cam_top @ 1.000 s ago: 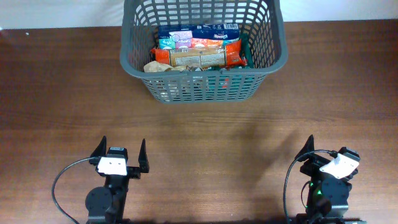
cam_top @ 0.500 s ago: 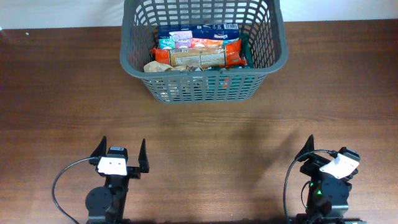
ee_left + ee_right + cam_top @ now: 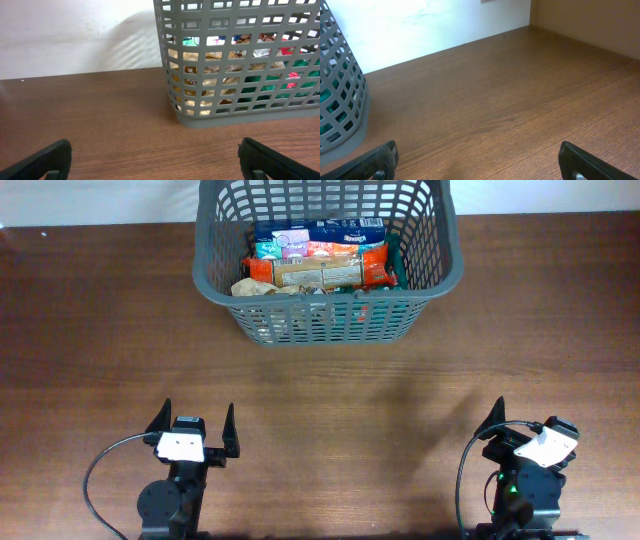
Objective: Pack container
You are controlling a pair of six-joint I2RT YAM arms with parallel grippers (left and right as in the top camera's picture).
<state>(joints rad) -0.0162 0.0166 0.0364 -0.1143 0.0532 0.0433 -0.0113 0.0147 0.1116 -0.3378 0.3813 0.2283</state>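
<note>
The container [image 3: 326, 290], a large dark gray lattice basket, stands at the far middle of the table. Several colourful snack packs [image 3: 320, 255] lie inside it. It also shows in the left wrist view [image 3: 240, 112], with packs visible through its slots, and at the left edge of the right wrist view [image 3: 340, 115]. My left gripper [image 3: 195, 425] is open and empty near the front left edge, far from the container. My right gripper [image 3: 520, 425] is open and empty near the front right edge.
The brown wooden table [image 3: 120, 330] runs to a white wall behind the container. In the right wrist view a tan side panel [image 3: 590, 20] borders the table at the far right.
</note>
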